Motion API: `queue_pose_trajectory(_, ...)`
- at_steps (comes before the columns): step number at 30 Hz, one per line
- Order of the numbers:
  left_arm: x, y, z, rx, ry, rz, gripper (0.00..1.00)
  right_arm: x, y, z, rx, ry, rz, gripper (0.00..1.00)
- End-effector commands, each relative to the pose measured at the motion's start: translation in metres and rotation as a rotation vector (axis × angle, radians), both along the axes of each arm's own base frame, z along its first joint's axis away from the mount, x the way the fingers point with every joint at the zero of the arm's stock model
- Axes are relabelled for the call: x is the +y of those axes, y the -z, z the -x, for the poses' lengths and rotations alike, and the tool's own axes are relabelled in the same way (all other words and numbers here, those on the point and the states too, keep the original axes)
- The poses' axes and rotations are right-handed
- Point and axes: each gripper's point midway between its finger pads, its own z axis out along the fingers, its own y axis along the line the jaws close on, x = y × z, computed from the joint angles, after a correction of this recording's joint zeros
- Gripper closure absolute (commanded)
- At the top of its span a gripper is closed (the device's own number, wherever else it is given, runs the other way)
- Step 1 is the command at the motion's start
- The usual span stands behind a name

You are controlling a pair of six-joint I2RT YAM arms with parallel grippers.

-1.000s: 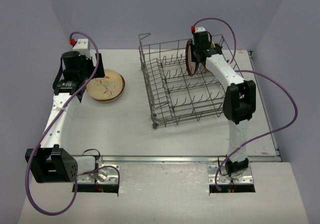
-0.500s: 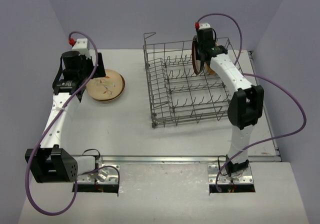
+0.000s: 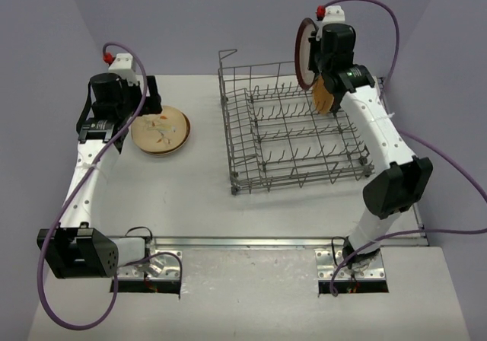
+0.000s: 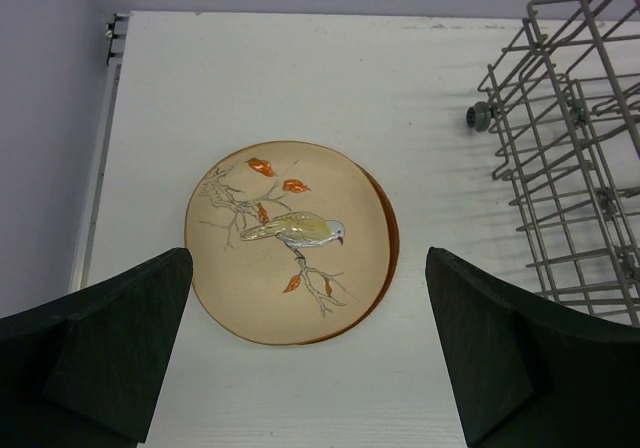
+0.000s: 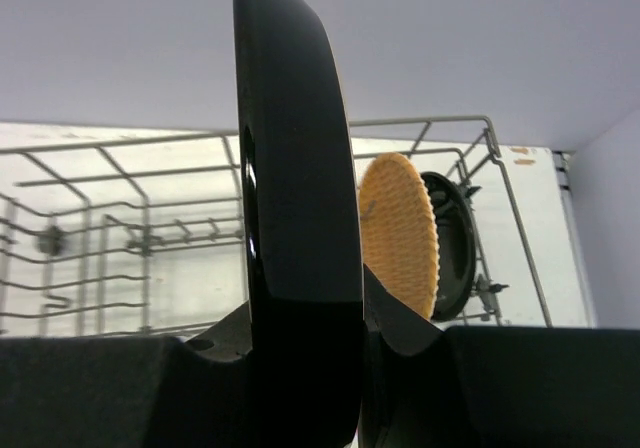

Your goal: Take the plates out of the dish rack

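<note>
R gripper (image 5: 318,330) clamps dark brown plate (image 5: 292,148) on edge, upright, face toward L, above dish rack (image 3: 251,139) far-R corner. 1 s ago it sat low among tines; now raised clear. Rack holds 2: orange-tan plate (image 5: 398,230), dark plate (image 5: 452,243) behind. L gripper (image 4: 307,263) wide open, empty, over bird plate (image 4: 285,243), topping stack of 2+ on table (image 3: 198,196).

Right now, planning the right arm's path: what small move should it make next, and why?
Probably swing the dark round plate leftward toward the white table: the right gripper holds it upright above the grey wire dish rack, and a cream bird-painted plate already lies there.
</note>
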Motion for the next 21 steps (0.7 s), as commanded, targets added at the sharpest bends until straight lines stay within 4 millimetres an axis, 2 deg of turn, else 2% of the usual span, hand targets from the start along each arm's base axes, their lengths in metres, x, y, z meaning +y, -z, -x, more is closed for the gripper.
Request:
queue_pose_trajectory(1, -0.038, -0.045, 0.004, -0.114, 0.194, 0.064, 0.0, 0.029, -0.121, 0.043, -0.294, -0.172, -0.247, 1.0)
queue_pose_trajectory(3, -0.07, -0.054, 0.014, -0.132, 0.376, 0.126, 0.0, 0.051, -0.129, 0.059, -0.273, -0.309, -0.317, 1.0)
queue_pose_trajectory(7, -0.113, -0.067, 0.03, -0.112, 0.608, 0.302, 0.0, 0.091, -0.136, 0.097, -0.211, -0.568, -0.42, 1.0)
queue_pose_trajectory(8, -0.121, -0.071, 0.036, -0.107, 0.66, 0.358, 0.01, 0.108, -0.134, 0.113, -0.169, -0.683, -0.458, 1.0)
queue_pose_trajectory(9, -0.134, -0.077, 0.046, -0.116, 0.757, 0.409, 0.02, 0.119, -0.132, 0.125, -0.133, -0.752, -0.502, 1.0)
queue_pose_trajectory(12, -0.153, -0.089, 0.068, -0.12, 0.912, 0.53, 0.05, 0.145, -0.121, 0.158, -0.002, -0.949, -0.62, 1.0)
queue_pose_trajectory(14, -0.158, -0.093, 0.073, -0.095, 0.936, 0.59, 0.05, 0.157, -0.119, 0.179, 0.056, -1.077, -0.673, 1.0)
queue_pose_trajectory(21, -0.163, -0.089, 0.083, -0.029, 0.98, 0.64, 0.06, 0.182, -0.097, 0.208, 0.199, -1.209, -0.775, 1.0)
